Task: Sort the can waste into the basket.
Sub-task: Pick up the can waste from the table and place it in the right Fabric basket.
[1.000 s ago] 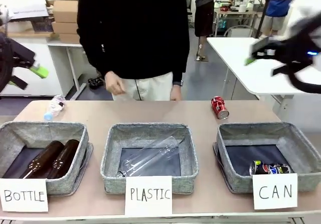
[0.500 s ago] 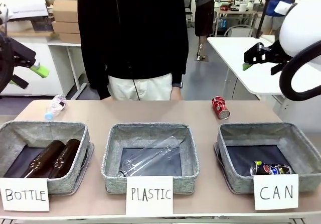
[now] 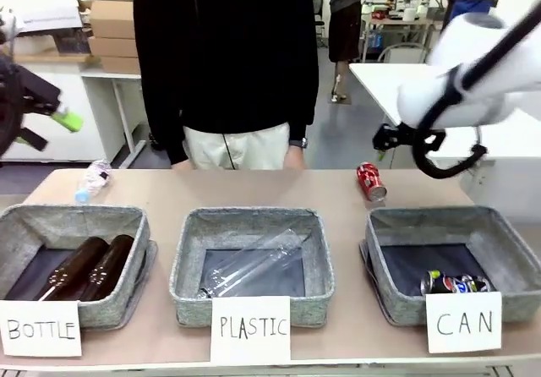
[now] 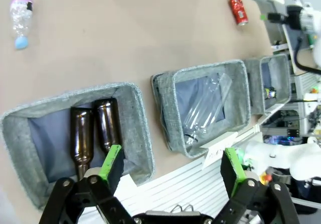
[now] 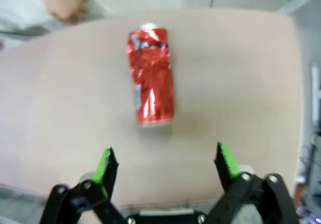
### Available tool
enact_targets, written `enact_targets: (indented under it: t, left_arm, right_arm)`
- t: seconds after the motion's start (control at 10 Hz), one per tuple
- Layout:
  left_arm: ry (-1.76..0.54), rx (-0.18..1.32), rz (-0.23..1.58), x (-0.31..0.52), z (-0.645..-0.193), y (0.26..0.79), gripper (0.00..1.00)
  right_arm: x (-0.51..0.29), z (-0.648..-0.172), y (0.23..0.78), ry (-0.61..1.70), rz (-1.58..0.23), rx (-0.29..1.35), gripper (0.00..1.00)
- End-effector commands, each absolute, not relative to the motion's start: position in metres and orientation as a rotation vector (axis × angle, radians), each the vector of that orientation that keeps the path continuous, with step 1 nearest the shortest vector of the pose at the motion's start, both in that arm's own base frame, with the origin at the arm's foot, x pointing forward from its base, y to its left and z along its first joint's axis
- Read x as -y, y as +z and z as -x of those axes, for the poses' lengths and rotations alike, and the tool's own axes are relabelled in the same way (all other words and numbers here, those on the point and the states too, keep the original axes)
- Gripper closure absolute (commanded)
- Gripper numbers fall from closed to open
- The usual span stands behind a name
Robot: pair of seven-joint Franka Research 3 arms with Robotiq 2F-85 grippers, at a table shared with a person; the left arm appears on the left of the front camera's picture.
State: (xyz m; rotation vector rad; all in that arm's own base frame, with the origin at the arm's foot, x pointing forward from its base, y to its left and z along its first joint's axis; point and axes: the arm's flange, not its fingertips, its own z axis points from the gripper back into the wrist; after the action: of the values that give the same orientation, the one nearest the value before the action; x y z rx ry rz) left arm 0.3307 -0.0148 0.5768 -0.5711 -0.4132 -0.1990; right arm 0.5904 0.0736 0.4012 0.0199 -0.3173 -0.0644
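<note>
Red can [image 5: 151, 76] beyond jaws (untouched)

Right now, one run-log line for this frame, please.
right gripper open, facing red can on table | black-blue can in CAN basket | left gripper open

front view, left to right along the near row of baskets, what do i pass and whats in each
BOTTLE basket holding two brown glass bottles → PLASTIC basket holding a clear plastic bottle → CAN basket holding a black-blue can
</note>
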Motion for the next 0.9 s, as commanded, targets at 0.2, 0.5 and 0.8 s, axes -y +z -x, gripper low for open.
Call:
enact_targets:
  t: [0.2,0.5,0.8]
  left_arm:
    - [-0.218,0.418,0.589,0.013,-0.331,0.578,0.00]
    - [-0.218,0.418,0.589,0.013,-0.331,0.578,0.00]
    - [-0.218,0.418,0.589,0.013,-0.331,0.578,0.00]
  right_arm:
    - [-0.116,-0.630,0.358,-0.202,0.020,0.283,0.00]
    - [-0.111,-0.636,0.348,-0.103,-0.028,0.251,0.00]
    - [-0.108,-0.650,0.304,0.039,-0.001,0.197,0.00]
